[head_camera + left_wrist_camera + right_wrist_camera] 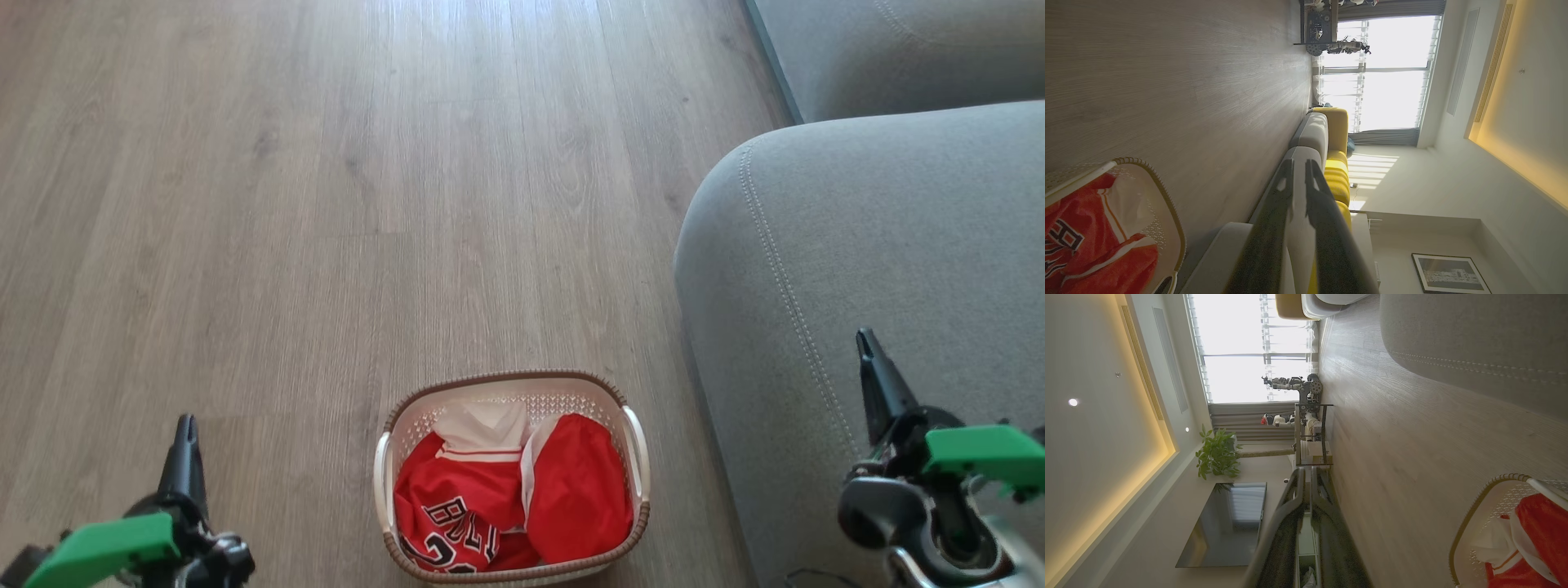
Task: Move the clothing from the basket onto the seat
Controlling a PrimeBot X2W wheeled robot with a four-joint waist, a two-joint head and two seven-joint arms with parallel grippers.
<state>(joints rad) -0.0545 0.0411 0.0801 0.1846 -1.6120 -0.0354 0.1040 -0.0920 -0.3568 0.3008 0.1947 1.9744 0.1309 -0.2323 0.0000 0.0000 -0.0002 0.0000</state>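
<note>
The clothing (490, 498) (a lettered red jersey beside plain red shorts) lies bunched inside the basket (506, 380), which stands on the wooden floor (326, 204) just beside the grey seat (898, 245). It lies between the grippers: the left gripper (188, 420) is above the floor and the right gripper (864, 336) shows against the seat. Both are closed tight and empty.

Jersey (457, 510) has black letters with white outline, partly creased, first ones look like "BUL" - rest unreadable. Below them part of a numeral, maybe "2" - cut off by a fold.
</note>
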